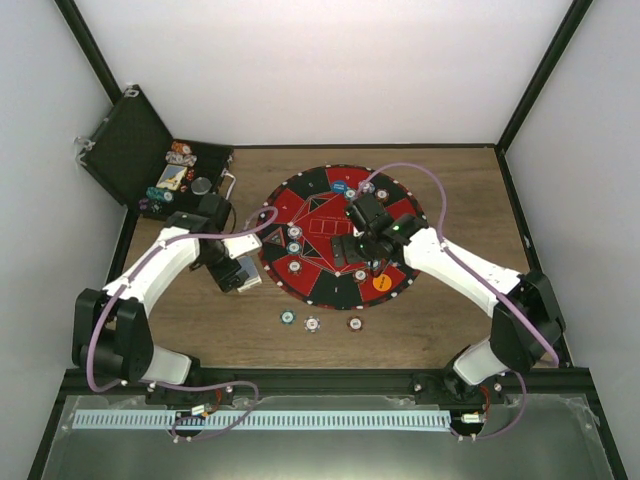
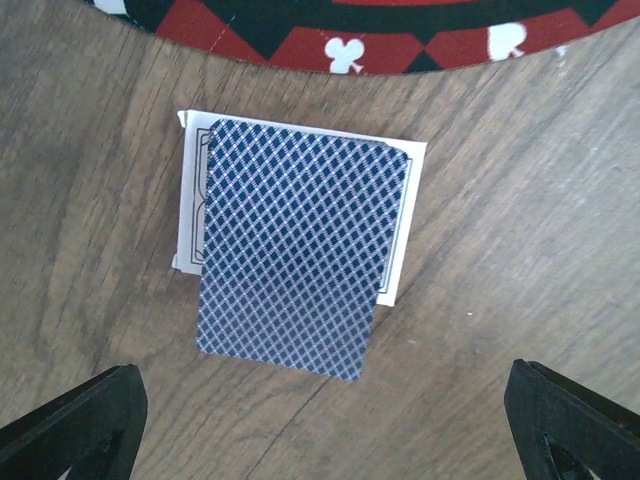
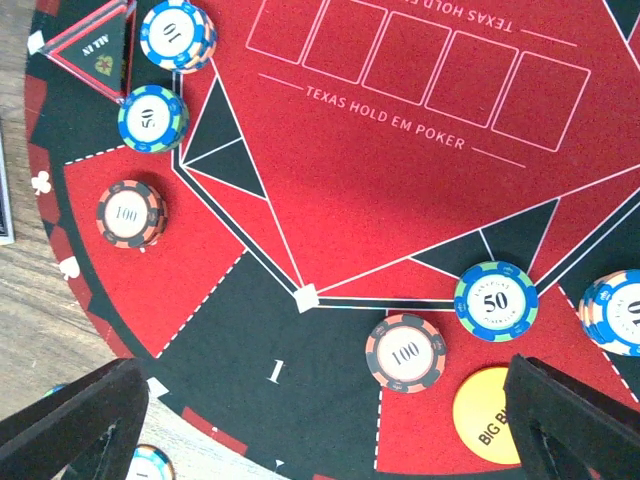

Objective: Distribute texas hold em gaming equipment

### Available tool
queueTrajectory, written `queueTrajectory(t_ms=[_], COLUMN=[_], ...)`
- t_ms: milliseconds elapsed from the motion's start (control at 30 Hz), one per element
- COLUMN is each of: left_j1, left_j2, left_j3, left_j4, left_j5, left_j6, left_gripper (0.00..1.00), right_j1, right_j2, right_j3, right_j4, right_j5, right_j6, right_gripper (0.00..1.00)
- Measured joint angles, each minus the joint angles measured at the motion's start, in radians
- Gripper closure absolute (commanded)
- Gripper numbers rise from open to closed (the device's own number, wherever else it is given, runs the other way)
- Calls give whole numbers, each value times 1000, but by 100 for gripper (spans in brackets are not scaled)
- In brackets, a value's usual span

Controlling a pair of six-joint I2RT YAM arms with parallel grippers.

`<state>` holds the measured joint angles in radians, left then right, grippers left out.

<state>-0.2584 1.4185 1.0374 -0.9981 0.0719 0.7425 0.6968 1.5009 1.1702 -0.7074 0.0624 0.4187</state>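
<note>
Two playing cards lie on the wood beside the mat's left edge: a blue-backed card (image 2: 290, 250) overlaps a second, white-bordered card (image 2: 192, 215). My left gripper (image 2: 320, 430) (image 1: 238, 272) hovers over them, open and empty. My right gripper (image 3: 320, 430) (image 1: 366, 250) is open and empty above the round red-and-black mat (image 3: 400, 200). Striped chips sit on the mat: a 100 chip (image 3: 405, 352), a 50 chip (image 3: 495, 300), a 10 chip (image 3: 178, 33), another 50 (image 3: 152, 118), another 100 (image 3: 130, 212). An orange big-blind button (image 3: 490, 412) (image 1: 381, 282) lies by my right finger.
The open black case (image 1: 150, 160) with more chips stands at the back left. Three chips (image 1: 313, 324) lie on the wood in front of the mat. A blue button (image 1: 340, 186) sits at the mat's far side. A black all-in triangle (image 3: 95, 45) lies on the mat.
</note>
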Motion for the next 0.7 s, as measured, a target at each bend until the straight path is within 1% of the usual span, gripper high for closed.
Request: queueTrajectory(t_ms=[300, 700], left_j1=[-17, -17], left_j2=[33, 91], left_j3=[-66, -80], left_j4=[71, 124], left_j5=[-99, -146], left_j6=[37, 70], left_gripper=[0, 0], right_j1=[0, 0], right_j2=[-21, -31], right_j3=[0, -7], right_j4=[0, -2], right_j5=[-19, -34], right_j6=[-4, -8], right_gripper=[0, 0])
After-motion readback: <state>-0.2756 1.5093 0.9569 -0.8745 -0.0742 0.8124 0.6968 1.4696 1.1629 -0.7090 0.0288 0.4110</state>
